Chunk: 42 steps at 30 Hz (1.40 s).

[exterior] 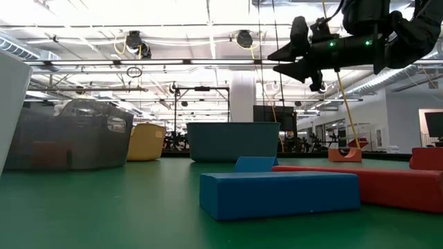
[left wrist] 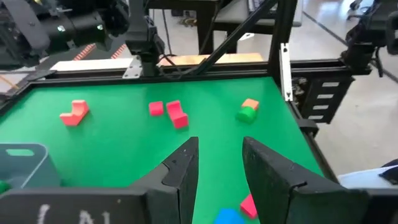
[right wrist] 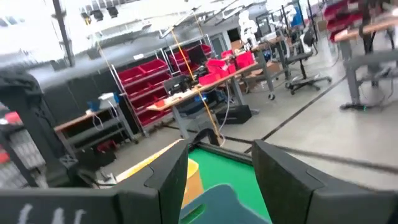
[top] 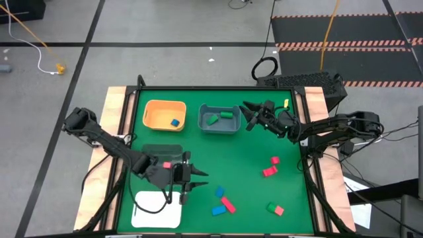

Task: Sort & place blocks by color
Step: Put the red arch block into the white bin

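Note:
Small blocks lie scattered on the green table: two red ones (top: 271, 166), a blue, pink and blue group (top: 223, 201), and a green and red pair (top: 275, 209). The orange bin (top: 165, 114) holds one blue block (top: 175, 122). Green blocks (top: 218, 117) lie in the grey bin (top: 219, 120). My left gripper (top: 196, 179) (left wrist: 219, 167) is partly open, raised high over the table left of the blue and pink group. My right gripper (top: 247, 116) (right wrist: 219, 177) is open and raised beside the grey bin's right side. It touches nothing.
A white flat tray (top: 157, 210) lies at the near left corner, under my left arm. In the low view a blue bar (exterior: 277, 194) and a red bar (exterior: 367, 185) lie close in front. Black rails (left wrist: 205, 65) border the table edges.

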Available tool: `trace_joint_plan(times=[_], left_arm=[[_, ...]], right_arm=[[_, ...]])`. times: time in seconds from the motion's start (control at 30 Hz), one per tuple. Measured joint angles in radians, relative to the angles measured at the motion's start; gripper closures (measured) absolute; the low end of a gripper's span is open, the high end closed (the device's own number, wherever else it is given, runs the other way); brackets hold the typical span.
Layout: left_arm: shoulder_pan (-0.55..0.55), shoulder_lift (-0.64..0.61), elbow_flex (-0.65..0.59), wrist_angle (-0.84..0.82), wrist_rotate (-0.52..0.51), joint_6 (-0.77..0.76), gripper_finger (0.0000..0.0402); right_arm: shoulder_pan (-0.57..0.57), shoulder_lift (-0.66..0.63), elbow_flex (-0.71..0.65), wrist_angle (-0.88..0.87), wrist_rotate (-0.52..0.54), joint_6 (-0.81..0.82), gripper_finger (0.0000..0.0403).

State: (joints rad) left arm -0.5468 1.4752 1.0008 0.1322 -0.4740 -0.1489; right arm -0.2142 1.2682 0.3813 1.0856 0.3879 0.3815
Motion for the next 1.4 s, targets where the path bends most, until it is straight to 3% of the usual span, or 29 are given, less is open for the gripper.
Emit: trace_joint_plan(times=[0.1,0.3,0.47,0.97,1.1,1.23,1.4], left_arm=[[0.021,-0.001,0.000,-0.032,0.067,-0.052,0.0277],[0.058,0.000,0.000,-0.075,0.136,-0.123,0.0277],[0.062,0.000,0.000,-0.052,0.141,-0.080,0.0277],[0.083,0.000,0.000,-0.052,0.132,-0.096,0.0277],[0.089,0.000,0.000,-0.052,0.132,-0.093,0.0277],[0.088,0.000,0.000,-0.053,0.132,-0.088,0.0277],[0.081,0.000,0.000,-0.054,0.132,-0.066,0.0277]], right_arm=[[0.000,0.000,0.000,-0.007,-0.061,0.077,0.0232],[0.033,0.000,0.000,-0.131,-0.281,0.117,0.0232],[0.103,-0.003,0.000,-0.210,-0.287,0.078,0.0232],[0.336,-0.005,0.019,-0.218,-0.286,0.017,0.0232],[0.388,-0.005,0.096,-0.238,-0.288,-0.110,0.0232],[0.413,-0.005,0.188,-0.389,-0.287,-0.236,0.0232],[0.414,-0.005,0.260,-0.692,-0.287,-0.203,0.0232]])
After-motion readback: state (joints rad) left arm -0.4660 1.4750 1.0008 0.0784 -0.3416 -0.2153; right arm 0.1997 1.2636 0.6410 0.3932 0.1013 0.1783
